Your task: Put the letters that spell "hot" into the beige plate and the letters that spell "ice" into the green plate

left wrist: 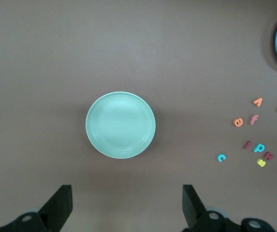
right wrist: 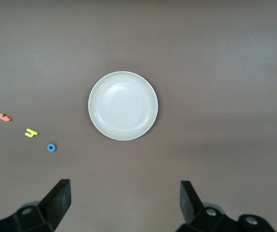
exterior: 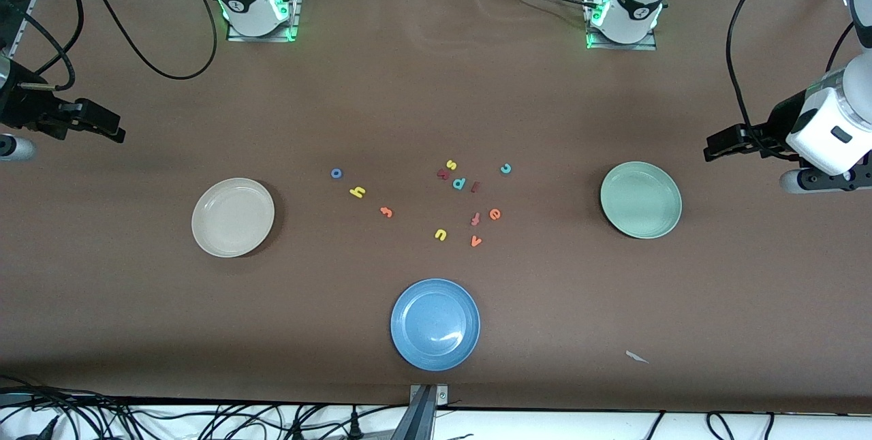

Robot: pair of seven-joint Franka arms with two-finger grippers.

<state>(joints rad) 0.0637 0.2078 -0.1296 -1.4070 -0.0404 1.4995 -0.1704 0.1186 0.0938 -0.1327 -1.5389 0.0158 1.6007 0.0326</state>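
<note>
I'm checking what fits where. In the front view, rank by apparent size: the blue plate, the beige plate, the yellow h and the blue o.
1. blue plate, slightly largest, but nearest the camera
2. beige plate
3. yellow h
4. blue o

The beige plate (exterior: 232,217) lies flat and bare toward the right arm's end of the surface, and the green plate (exterior: 641,199), the same size, lies bare toward the left arm's end. Between them, nearer the beige plate, the blue o (exterior: 336,173), yellow h (exterior: 357,191) and orange t (exterior: 386,212) lie flat in a slanting row, each well apart from the next, the o farthest from the front camera. Nearer the green plate lie the teal c (exterior: 505,168), the dark red i (exterior: 475,186) just beside a teal letter, and the orange e (exterior: 495,214) nearest the front camera.
</note>
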